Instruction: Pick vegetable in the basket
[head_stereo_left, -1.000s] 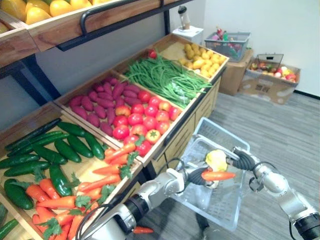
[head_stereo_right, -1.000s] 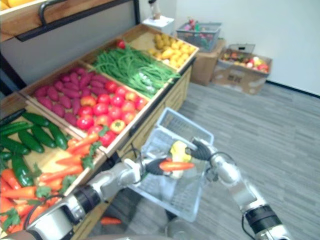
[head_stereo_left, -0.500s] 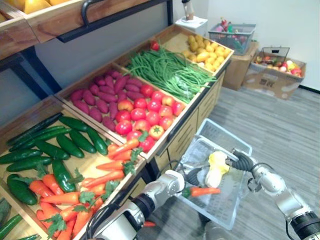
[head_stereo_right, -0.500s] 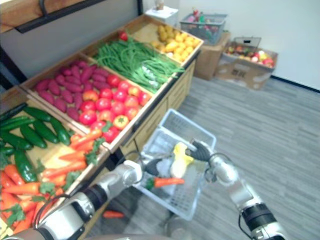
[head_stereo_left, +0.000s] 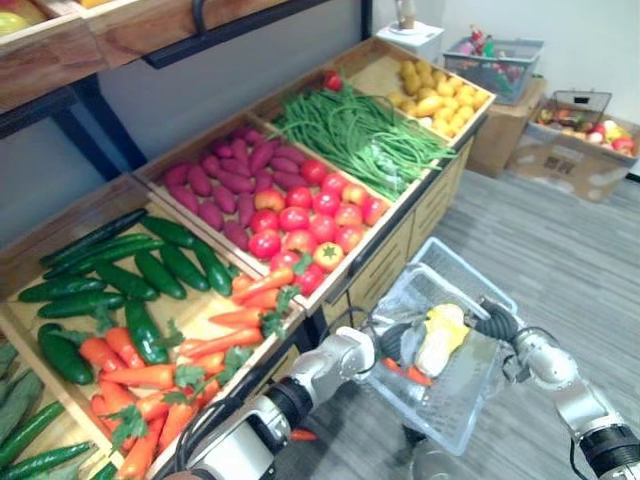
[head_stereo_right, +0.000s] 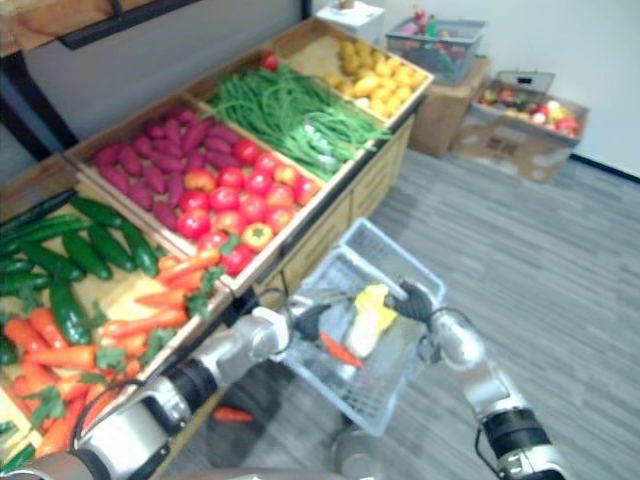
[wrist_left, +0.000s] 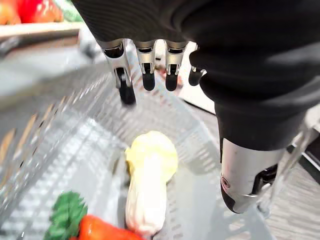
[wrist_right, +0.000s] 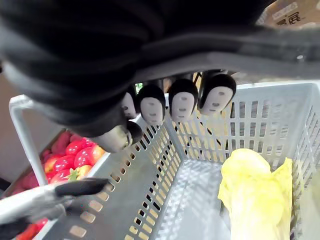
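Orange carrot (head_stereo_right: 340, 350) lies in pale slotted plastic basket (head_stereo_left: 455, 405), one pick done. My left hand (head_stereo_left: 395, 340) has slack, empty fingers. My right hand (head_stereo_left: 497, 322) is curled round its pale grey handle (wrist_right: 280, 46).

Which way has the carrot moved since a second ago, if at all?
Yes, downward: the carrot went from above the basket rim to its floor, beside the cabbage.

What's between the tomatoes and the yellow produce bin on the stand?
Green beans fill the bin between tomatoes and yellow produce, seen in the left eye view.
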